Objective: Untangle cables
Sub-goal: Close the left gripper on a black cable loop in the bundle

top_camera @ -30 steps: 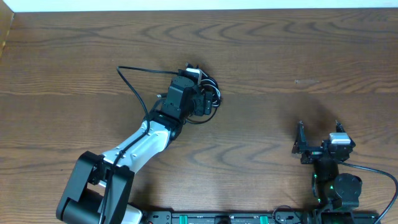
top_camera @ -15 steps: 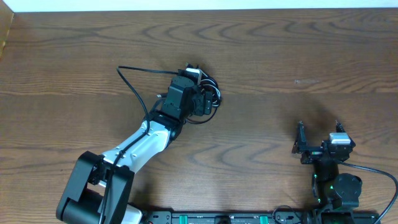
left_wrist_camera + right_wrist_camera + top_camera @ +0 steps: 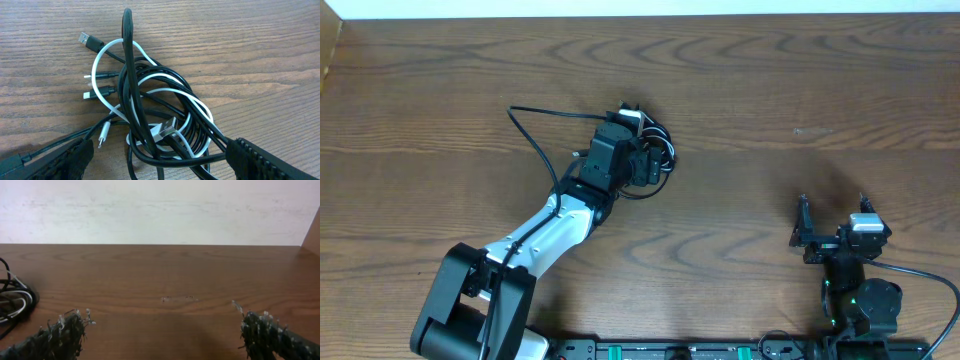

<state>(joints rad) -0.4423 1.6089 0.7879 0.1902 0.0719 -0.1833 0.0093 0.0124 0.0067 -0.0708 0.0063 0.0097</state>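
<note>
Tangle of cables (image 3: 150,115) lying on the wooden table (image 3: 770,80), left of centre and directly beneath the left gripper (image 3: 160,147). The gripper's fingers stand wide apart on either side of the knot and hold nothing. The right gripper (image 3: 162,317) is well apart, near the table's front edge, its fingers likewise spread and empty. The cords appear light, limp and smooth-jacketed, so a pull on one strand probably drags the whole bundle. Likely holds are the raised black loop (image 3: 128,50), or the free USB-A plug (image 3: 89,40) and the white cable (image 3: 107,52) at the outer rim. No brand, label or writing is legible.
</note>
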